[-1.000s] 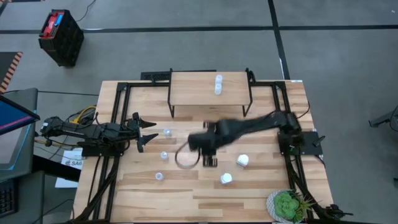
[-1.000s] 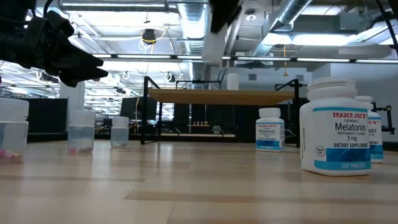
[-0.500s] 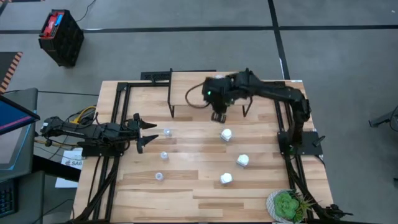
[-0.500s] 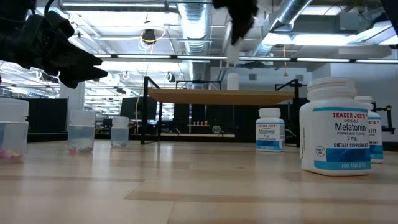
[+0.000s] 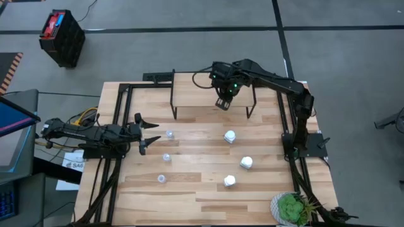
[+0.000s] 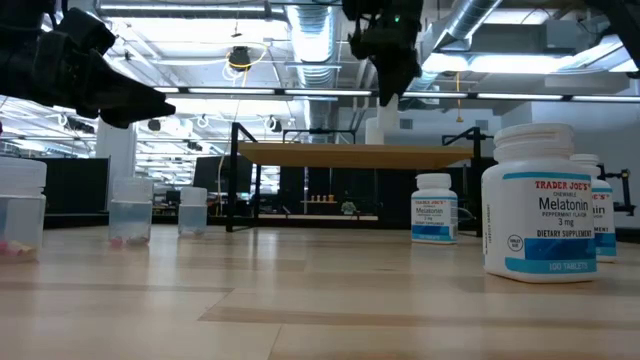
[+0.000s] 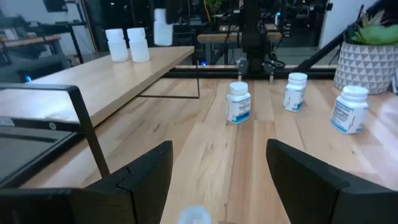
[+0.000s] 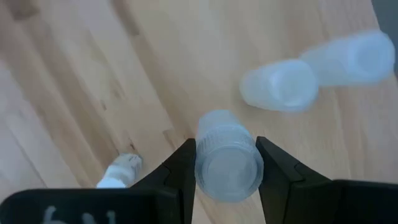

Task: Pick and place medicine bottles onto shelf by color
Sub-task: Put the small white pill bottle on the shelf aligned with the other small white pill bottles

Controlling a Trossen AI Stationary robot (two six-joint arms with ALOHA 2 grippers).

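**Right arm hanging over the shelf with a white bottle in its grip**

Starting closest to the low camera: three white bottles stood on the wooden surface (image 5: pixel 208 189), the nearest one (image 6: pixel 540 205) big in that view, two more further back. Off to the left arm's side sat three small pale-blue bottles (image 5: pixel 166 157), none sorted yet. The left end effector (image 5: pixel 150 132) hovered near them, fingers spread apart with nothing between them, basically just waiting.

Further back was the action. The right end effector (image 5: pixel 222 103) hung above the shelf (image 5: pixel 189 88), fingers clamped on a white bottle (image 8: pixel 227 164), cap facing its wrist camera. Two white bottles (image 7: pixel 127 45) were already standing on the shelf board, near the spot the carried one was hanging over.

So my read was that this was the placing step for white bottle number three. Next move probably called for lowering it straight down beside those two without clipping them, then releasing once the base sat flat. Plenty left after that: three whites and the blues.
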